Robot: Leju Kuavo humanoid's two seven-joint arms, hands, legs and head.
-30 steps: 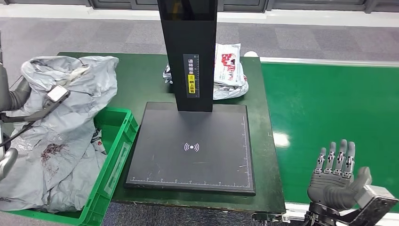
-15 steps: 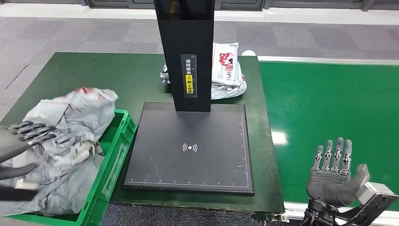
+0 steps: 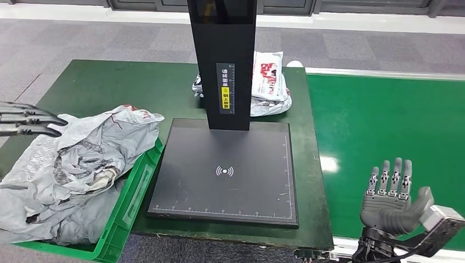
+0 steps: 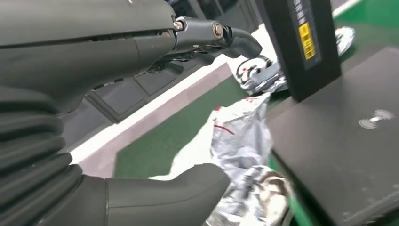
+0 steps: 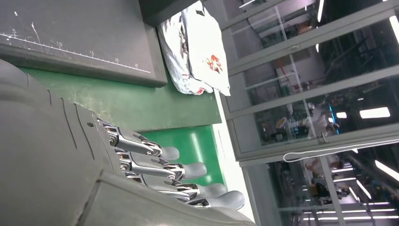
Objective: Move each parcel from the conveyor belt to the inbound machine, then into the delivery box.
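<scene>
We look down on a dark green table standing on grey carpet tiles, with a bright green conveyor belt butting against its right edge. In the middle of the table sits the inbound machine, a flat black scanning plate with a wireless mark and a tall black post rising from its far edge. Behind that post, at the table's far edge, lies a small heap of white and grey plastic parcels with red print.

At the table's near left corner a green plastic delivery box holds a crumpled grey plastic parcel bag, which spills over the box's rim. Our left hand hovers at the left edge above that bag, fingers stretched out straight and holding nothing (the thumb stands well apart). Our right hand hangs over the belt's near edge, fingers upright and spread, empty. Glass partitions line the room beyond.
</scene>
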